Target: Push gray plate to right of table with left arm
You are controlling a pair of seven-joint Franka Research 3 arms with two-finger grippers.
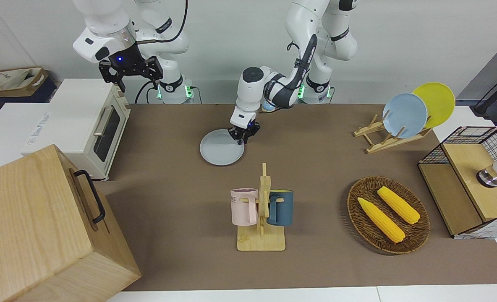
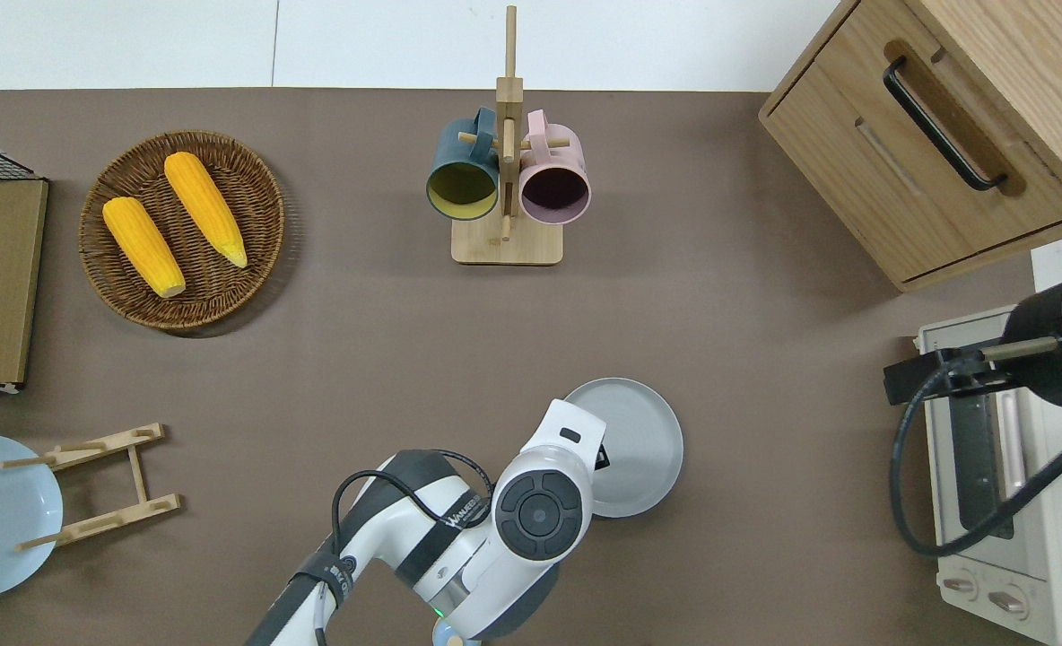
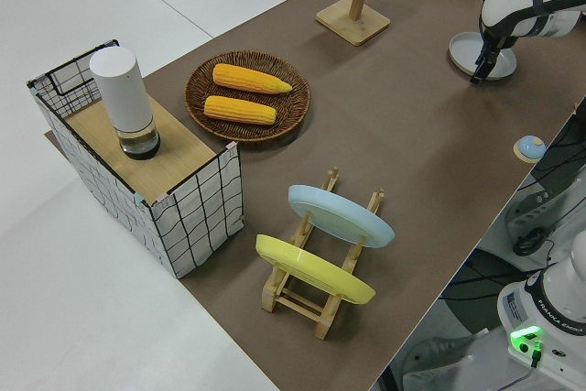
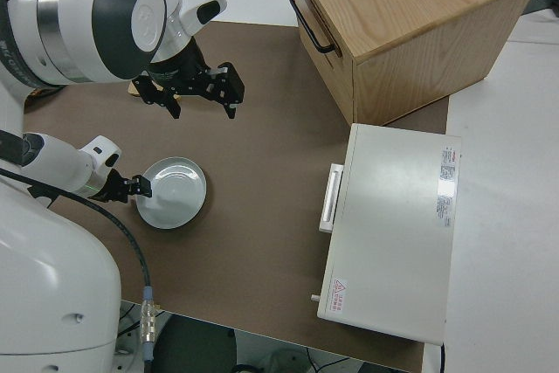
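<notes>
left gripper (image 1: 241, 136) low at the gray plate (image 1: 220, 147)'s rim on the left-arm side, fingers look mostly open, holding nothing. plate sits mid table (image 1: 315, 167), near robots. risk: tips ride over the low rim & plate won't slide, or an off-centre push spins it. farther out the mug rack (image 1: 261, 209) isn't in the path. right arm parked.

Round pale gray plate (image 1: 221, 147) lying flat on the brown table (image 1: 181, 201).
Left gripper (image 1: 241, 137) seemingly touches its rim.

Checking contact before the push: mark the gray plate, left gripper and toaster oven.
gray plate (image 1: 219, 150): front view, bare centre.
left gripper (image 1: 241, 138): front view, between the fingers, at the plate's rim.
toaster oven (image 1: 105, 128): front view, door glass.
</notes>
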